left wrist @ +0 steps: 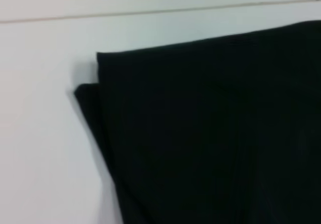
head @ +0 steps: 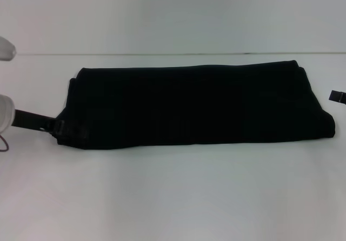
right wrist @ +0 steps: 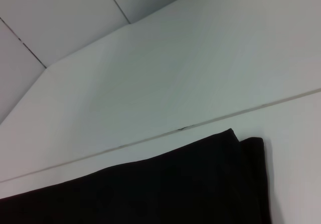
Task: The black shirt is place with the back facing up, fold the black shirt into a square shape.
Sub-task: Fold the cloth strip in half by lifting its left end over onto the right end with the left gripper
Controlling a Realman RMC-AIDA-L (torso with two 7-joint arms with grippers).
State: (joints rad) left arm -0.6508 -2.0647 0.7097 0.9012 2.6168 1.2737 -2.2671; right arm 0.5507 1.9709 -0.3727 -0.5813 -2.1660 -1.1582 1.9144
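The black shirt point(head: 189, 103) lies on the white table point(head: 173, 192) as a long band folded lengthwise, running left to right. My left gripper point(head: 58, 128) reaches in low from the left and meets the band's near left corner, black against black cloth. At the right edge of the head view, just a black tip of my right gripper point(head: 337, 96) shows, a little way off the band's right end. The left wrist view has a layered corner of the shirt point(left wrist: 210, 133), and the right wrist view has another stepped corner of the shirt point(right wrist: 200, 184).
A thin seam crosses the table just beyond the shirt. Bare white table surface stretches in front of the shirt. A thin cable point(head: 4, 144) loops by the left arm.
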